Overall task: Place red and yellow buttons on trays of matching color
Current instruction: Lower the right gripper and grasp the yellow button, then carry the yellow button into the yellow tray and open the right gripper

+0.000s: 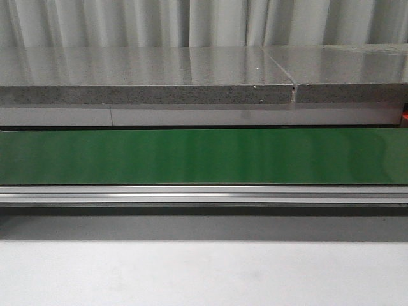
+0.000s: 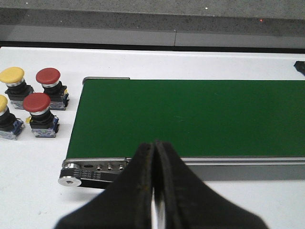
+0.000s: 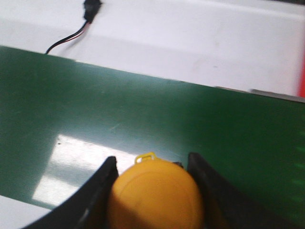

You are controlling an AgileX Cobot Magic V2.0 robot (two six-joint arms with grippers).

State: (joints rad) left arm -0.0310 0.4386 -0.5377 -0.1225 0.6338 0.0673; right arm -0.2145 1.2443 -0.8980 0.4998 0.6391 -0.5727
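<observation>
Your right hand (image 3: 152, 191) grips a yellow button (image 3: 155, 193) between its fingers over the green belt (image 3: 143, 119), only the edge of a red tray in view, while your left hand (image 2: 155, 191), pressed closed and empty, faces the remaining buttons (image 2: 36, 103) on the table beside the belt's end.

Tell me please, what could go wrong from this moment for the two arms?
The right gripper holds a yellow button above the green belt; if the grip slips, it may drop onto the belt. Only the edge of a red tray is visible, so placement could miss. The left gripper is shut and must open before reaching the waiting buttons.
</observation>
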